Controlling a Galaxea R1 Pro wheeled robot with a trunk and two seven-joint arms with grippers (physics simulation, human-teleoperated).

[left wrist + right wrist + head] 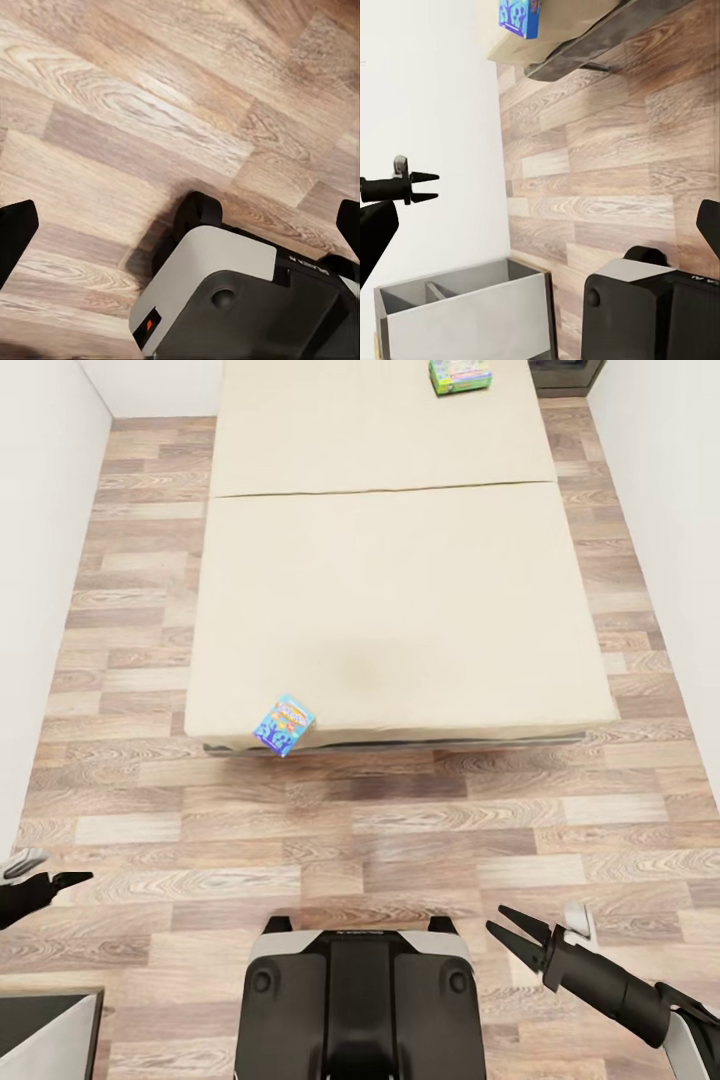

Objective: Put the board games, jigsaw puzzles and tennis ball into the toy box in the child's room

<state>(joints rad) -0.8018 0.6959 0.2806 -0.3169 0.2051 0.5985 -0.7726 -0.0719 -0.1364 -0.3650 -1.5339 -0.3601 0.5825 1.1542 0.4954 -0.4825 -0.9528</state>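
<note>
A blue board game (285,725) lies on the near left corner of the cream bed (400,600); the right wrist view catches it too (519,16), at the bed's edge. A green board game (460,375) rests at the far end of the bed. My left gripper (70,880) hangs open and holds nothing, low at the left over the floor, well short of the bed. My right gripper (500,920) is open with nothing in it, beside my base (360,1000). The table, the puzzles and the tennis ball are out of view.
Wood floor (400,830) lies between my base and the bed. White walls (40,560) close in on both sides. A grey open box with a divider (465,315) stands at my left, its corner visible (40,1035). The left wrist view looks down on the floor and my base (240,300).
</note>
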